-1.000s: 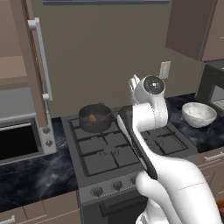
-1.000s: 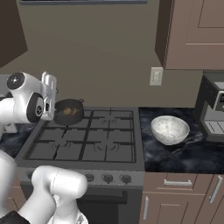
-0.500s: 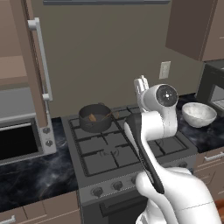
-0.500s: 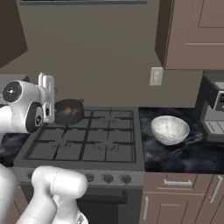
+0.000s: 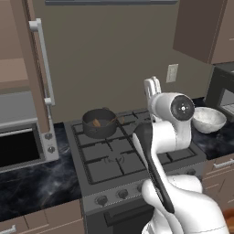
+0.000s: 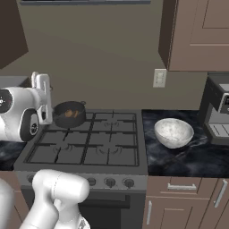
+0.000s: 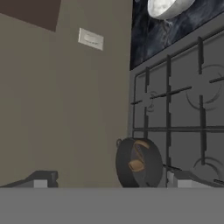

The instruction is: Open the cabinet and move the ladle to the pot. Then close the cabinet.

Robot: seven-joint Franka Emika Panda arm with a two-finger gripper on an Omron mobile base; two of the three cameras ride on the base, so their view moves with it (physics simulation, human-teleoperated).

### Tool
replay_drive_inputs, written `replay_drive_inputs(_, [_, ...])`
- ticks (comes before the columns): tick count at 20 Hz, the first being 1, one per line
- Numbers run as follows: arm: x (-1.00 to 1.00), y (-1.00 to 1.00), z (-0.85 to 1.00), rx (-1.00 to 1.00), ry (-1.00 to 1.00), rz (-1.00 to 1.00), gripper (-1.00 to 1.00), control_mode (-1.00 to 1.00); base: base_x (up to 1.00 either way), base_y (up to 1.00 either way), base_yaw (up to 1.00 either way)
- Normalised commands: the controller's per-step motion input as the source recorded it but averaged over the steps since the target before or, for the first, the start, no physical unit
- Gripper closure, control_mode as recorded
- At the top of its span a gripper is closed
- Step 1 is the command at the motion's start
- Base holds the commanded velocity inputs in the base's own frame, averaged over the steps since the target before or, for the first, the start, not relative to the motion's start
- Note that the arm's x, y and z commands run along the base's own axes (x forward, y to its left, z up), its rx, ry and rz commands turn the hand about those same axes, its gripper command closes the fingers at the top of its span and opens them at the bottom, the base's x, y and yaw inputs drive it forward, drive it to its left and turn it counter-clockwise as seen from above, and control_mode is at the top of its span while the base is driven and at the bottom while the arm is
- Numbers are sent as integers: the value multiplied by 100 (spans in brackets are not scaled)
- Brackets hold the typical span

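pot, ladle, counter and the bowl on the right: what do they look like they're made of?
Pot: dark matte metal by the look, maybe cast iron; thick rim, no shine.
Ladle: looks wooden, plain flat brown; only partly visible inside the pot.
Counter: polished dark stone, probably marble or granite; pale veining.
Bowl: mottled pale grey-white, likely ceramic or stone; the render leaves it open.

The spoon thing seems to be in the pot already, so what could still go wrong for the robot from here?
The cabinet door stands open at the left, so closing it is left to do. The pincer is open and empty, raised above the stove; swinging left toward the door, the arm could clip the pot holding the ladle. The long handle is narrow, so a push could slip off it. The microwave sits below the door.
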Motion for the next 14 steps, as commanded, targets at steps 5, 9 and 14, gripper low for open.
replay_drive_inputs(5, [-29, 0, 21, 0, -9, 0, -100, -100, 0, 0, 0])
replay_drive_inputs(9, [-31, 0, 20, 0, -8, 0, -100, -100, 0, 0, 0])
replay_drive_inputs(14, [-23, 0, 21, 0, -6, 0, -100, -100, 0, 0, 0])
